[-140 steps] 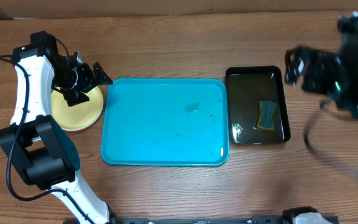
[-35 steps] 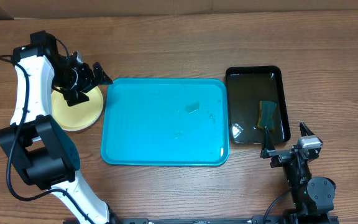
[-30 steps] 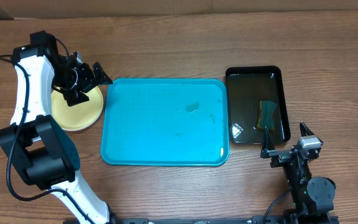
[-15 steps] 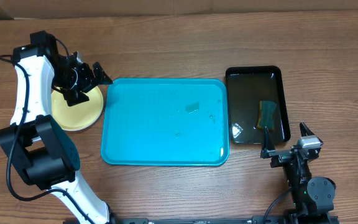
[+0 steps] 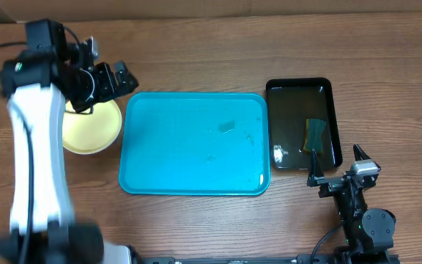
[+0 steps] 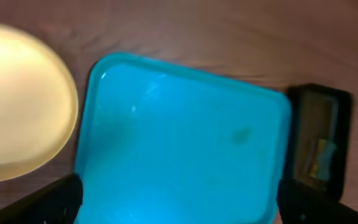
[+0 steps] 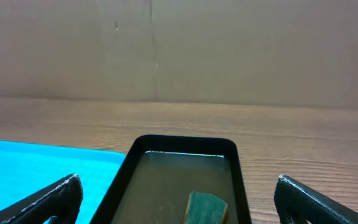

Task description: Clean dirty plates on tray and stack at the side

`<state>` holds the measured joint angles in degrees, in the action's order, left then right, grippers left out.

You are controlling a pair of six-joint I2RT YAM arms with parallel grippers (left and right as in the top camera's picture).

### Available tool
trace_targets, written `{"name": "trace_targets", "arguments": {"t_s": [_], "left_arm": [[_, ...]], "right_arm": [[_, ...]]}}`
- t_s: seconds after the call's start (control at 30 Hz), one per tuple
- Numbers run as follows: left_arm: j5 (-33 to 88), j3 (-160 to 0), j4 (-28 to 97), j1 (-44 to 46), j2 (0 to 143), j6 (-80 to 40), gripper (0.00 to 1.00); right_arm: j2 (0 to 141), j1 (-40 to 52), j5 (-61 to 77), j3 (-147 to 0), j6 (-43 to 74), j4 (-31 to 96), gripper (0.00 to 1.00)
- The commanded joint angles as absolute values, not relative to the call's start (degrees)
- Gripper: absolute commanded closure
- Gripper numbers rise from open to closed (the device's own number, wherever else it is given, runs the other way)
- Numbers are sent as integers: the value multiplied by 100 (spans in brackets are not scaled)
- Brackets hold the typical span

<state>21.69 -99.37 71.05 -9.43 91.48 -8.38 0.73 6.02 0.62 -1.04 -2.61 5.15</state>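
Wood-grain table (image 5: 196, 227) and a plain cardboard wall (image 7: 229, 50) frame the scene. On it sit one round plate, one tray, one basin and one sponge, with two arms at work.

At far left, the white left arm (image 5: 31, 147) is blurred. Its left gripper (image 5: 123, 79) hangs with jaws spread wide and nothing between them, above the plate's upper right edge. The pale yellow plate (image 5: 94, 130) rests on the table just left of the tray; whether others lie under it cannot be told. The turquoise tray (image 5: 193, 144) lies at centre, wet, with a faint smudge. Just right of it, the black basin (image 5: 299, 81) holds murky water and a green sponge (image 5: 314, 136). At bottom right, the right gripper (image 5: 335, 167) is parked near the basin's front corner, jaws wide and empty.

Half a second ago the left arm was sharp and its gripper hung lower over the plate. The right arm had already come down from the top right.
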Motion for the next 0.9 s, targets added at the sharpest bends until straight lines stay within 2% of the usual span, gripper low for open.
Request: {"name": "trace_targets", "arguments": {"t_s": [0.0, 0.37, 0.87], "left_arm": [[2071, -9972, 7126, -812, 8154, -814, 0], [2056, -9467, 7131, -521, 5732, -814, 0], [1887, -5592, 6845, -521, 2178, -816, 0]], "right_arm": [[16, 582, 23, -45, -285, 484, 0], [16, 582, 23, -45, -285, 484, 0], [16, 582, 23, -45, -285, 484, 0]]}}
